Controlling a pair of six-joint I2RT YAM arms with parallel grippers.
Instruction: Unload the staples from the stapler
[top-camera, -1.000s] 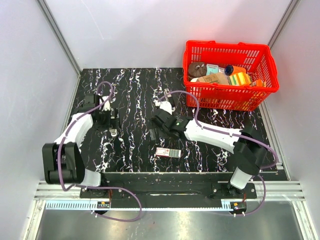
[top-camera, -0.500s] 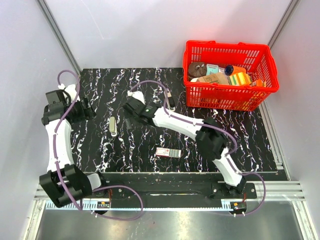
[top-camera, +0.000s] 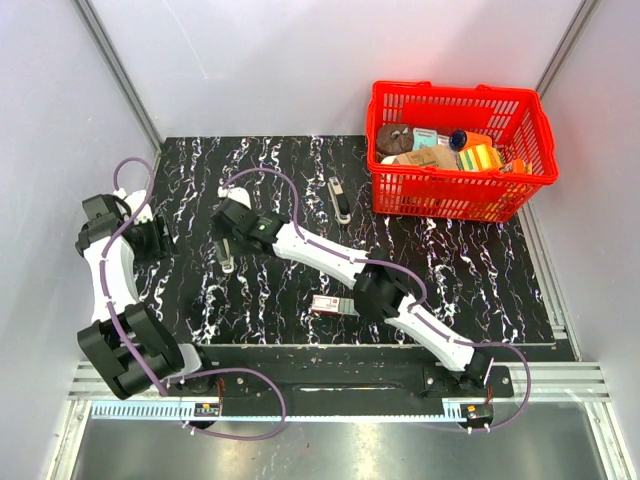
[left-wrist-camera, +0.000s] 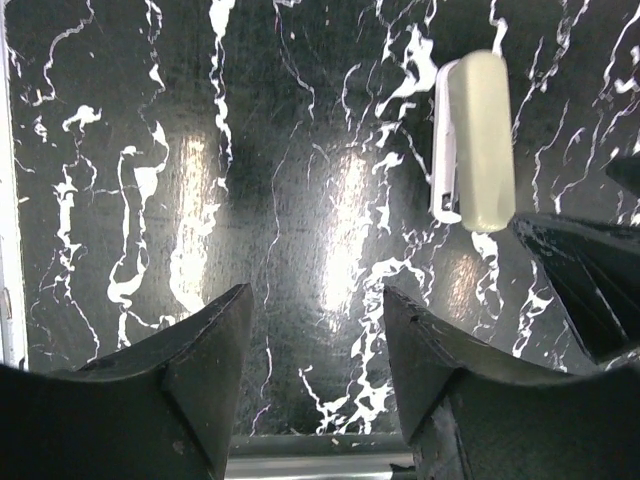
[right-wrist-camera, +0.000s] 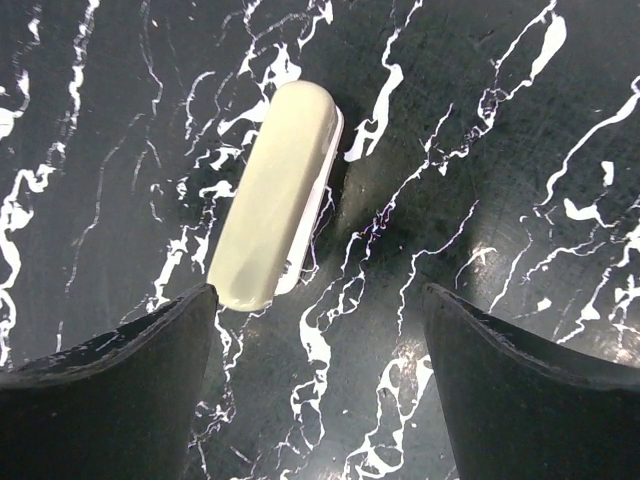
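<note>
left arm (top-camera: 110, 272) and right arm (top-camera: 312, 250): white shells, black joints, purple cables (top-camera: 258, 170) looping alongside; matte black wedge-shaped jaws.

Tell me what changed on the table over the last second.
The right arm's tool swept left and now hangs open beside the pale cream oblong piece. The left tool pulled back leftward, open. The cream piece, slim black-and-silver stapler and red plastic basket stayed put.

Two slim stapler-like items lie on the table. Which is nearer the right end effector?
The cream one, at the right end effector; the black one lies by the basket.
</note>
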